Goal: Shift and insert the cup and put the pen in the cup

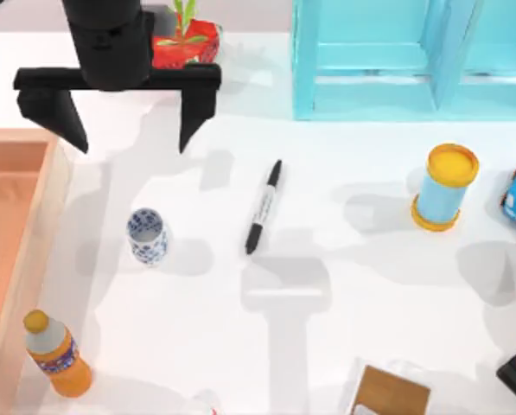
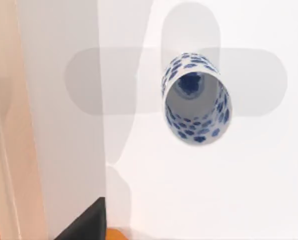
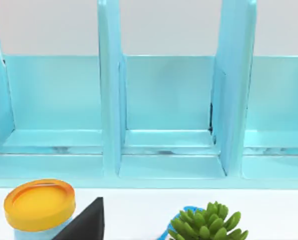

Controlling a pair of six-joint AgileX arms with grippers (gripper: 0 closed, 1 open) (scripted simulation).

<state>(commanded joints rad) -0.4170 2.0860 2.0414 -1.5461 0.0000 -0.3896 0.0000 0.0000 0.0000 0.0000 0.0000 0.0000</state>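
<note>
— Closest to the overhead camera hangs the left gripper (image 1: 124, 125), its two black fingers spread wide with nothing between them, up beyond the cup (image 1: 146, 235) toward the far edge of the table (image 1: 327, 285).

— And the cup itself?

— Small, white, cylindrical, covered in blue ornamental blotches, standing upright with its mouth open. From the left wrist view the cup (image 2: 196, 99) shows its white inside and a blue mark at the bottom. The pen (image 1: 264, 207) lies flat to the right of the cup, well apart from it: slim, black, with a white label band along the barrel.

— What else sits around the cup?

— A wooden tray (image 1: 20, 251) to its left, an orange drink bottle (image 1: 57, 353) nearer the front edge, a light-blue cylinder with yellow rims (image 1: 445, 187) far to the right beyond the pen, and a turquoise shelf unit (image 1: 396, 60) at the back.

— Anything hard to read?

— The right gripper: its wrist view shows one dark finger tip (image 3: 86, 222) before the shelf unit (image 3: 163, 115), so I cannot tell how it stands. A red planter (image 1: 187, 39) is partly hidden behind the left arm.
</note>
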